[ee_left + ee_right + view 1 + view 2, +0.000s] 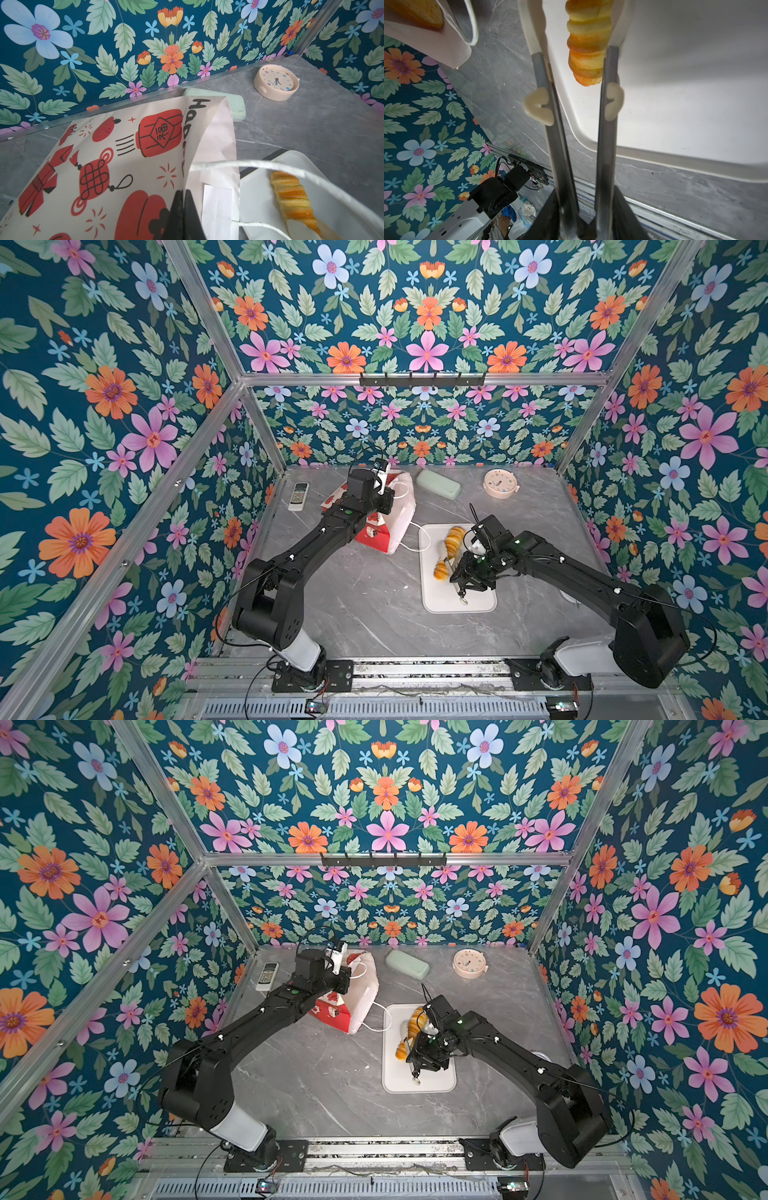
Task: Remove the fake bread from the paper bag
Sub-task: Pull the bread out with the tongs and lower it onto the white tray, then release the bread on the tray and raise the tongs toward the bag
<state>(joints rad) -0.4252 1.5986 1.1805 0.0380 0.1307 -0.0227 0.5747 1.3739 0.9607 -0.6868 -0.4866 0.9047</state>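
Your left gripper [183,193] pinches the rim of the paper bag [124,155], seemingly to hold its mouth open, while your right gripper [584,207] grasps tongs [606,145] whose parted tips flank the ridged loaf [588,41] on the tray [675,83].

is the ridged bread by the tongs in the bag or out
Out: the ridged bread lies on the white tray, between the tongs.

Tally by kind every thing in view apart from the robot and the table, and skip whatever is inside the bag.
Bread: 1
Paper bag: 1
Tray: 1
Tongs: 1
Remote: 1
Clock: 1
Green case: 1
Total: 7
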